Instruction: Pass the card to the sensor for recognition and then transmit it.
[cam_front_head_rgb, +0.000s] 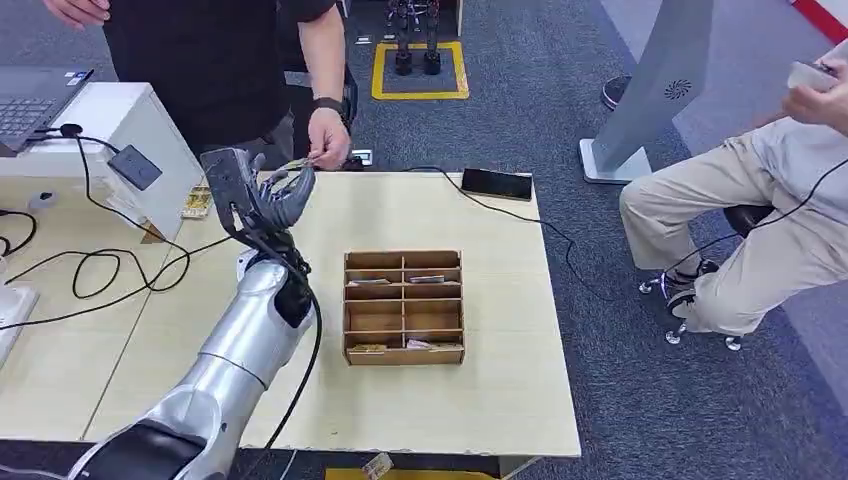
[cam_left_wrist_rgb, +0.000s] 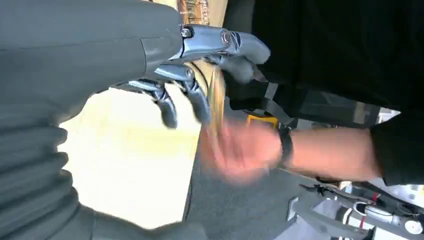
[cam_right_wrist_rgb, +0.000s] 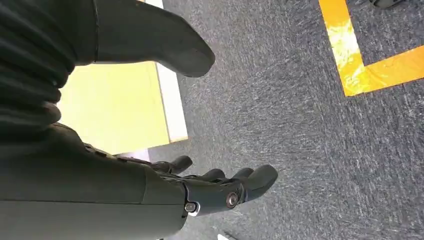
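Observation:
My left hand (cam_front_head_rgb: 268, 195) is raised over the table's far left edge. A thin card (cam_front_head_rgb: 297, 163) sticks out from its fingers (cam_left_wrist_rgb: 195, 97). A standing person's hand (cam_front_head_rgb: 328, 138) grips the card's other end. The left wrist view shows the card (cam_left_wrist_rgb: 216, 100) edge-on between my fingers and that person's blurred hand (cam_left_wrist_rgb: 240, 150). The dark card sensor (cam_front_head_rgb: 134, 167) sits on the slanted face of a white box to the left. My right hand (cam_right_wrist_rgb: 220, 187) hangs over grey carpet, its fingers loosely apart and holding nothing.
A wooden divided box (cam_front_head_rgb: 404, 307) with a few cards stands mid-table. A black phone (cam_front_head_rgb: 496, 184) on a cable lies at the far edge. Cables cross the left table beside a laptop (cam_front_head_rgb: 30, 100). A seated person (cam_front_head_rgb: 760, 220) is to the right.

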